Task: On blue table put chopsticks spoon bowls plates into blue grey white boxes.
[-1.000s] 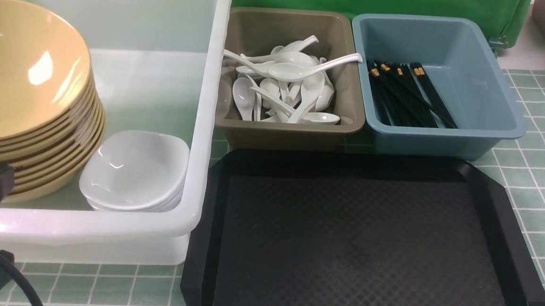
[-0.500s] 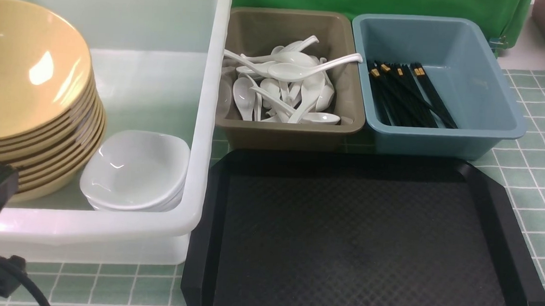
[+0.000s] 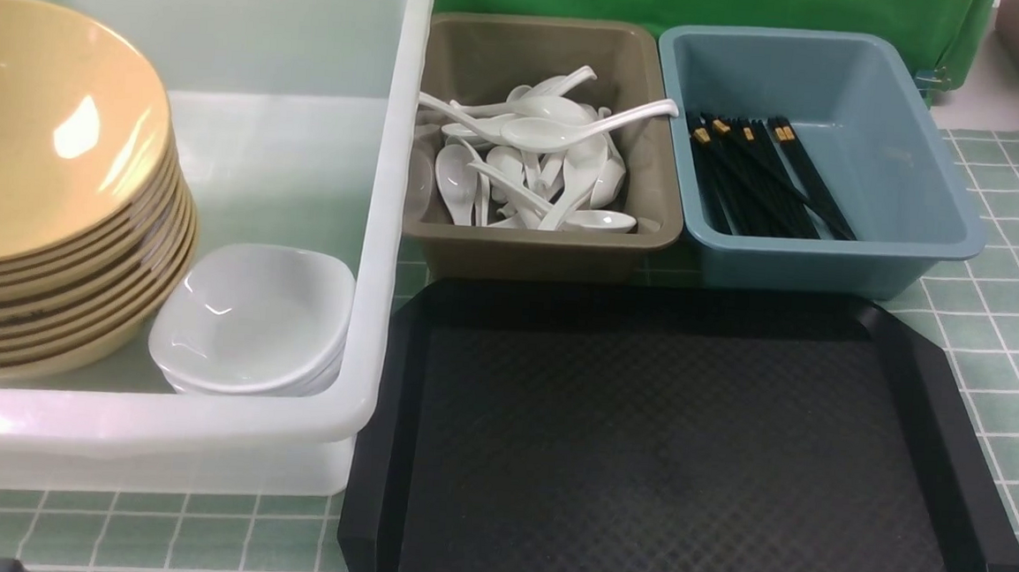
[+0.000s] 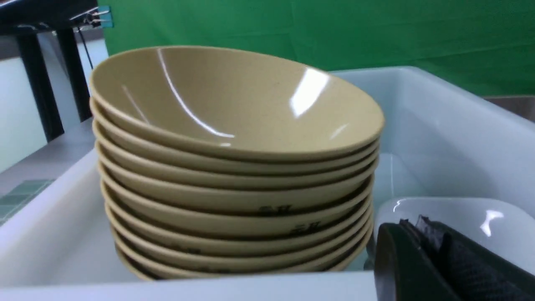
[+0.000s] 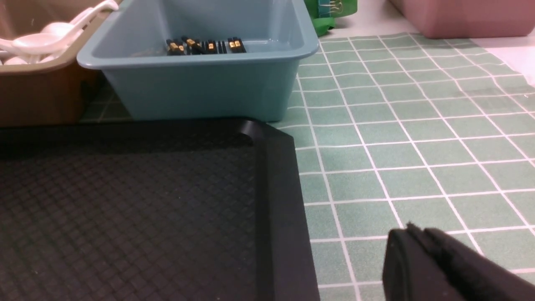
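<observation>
Yellow bowls (image 3: 47, 178) stand in a tall nested stack at the nine o'clock side of the white box (image 3: 372, 224), with a small pile of white plates (image 3: 251, 319) just beside them toward the box's near wall. At twelve o'clock in the front view the grey box (image 3: 650, 153) holds a heap of white spoons (image 3: 530, 159), one handle resting on its rim, and at about one o'clock the blue box (image 3: 923, 179) holds black chopsticks (image 3: 759, 177) laid along one side. The black tray (image 3: 951, 437) in front of the boxes is bare, and no loose tableware shows on the desk (image 3: 1005, 290) — so by these views the sorting looks finished, or very nearly so, with nothing visibly left to carry.

The left gripper (image 4: 434, 263) shows only as two dark padded fingers at the edge of its wrist view, outside the white box near its front wall; its jaws are together. The right gripper (image 5: 439, 267) sits low over the desk beside the tray's corner — again two fingers in view, jaws together. Neither appears to hold anything.
</observation>
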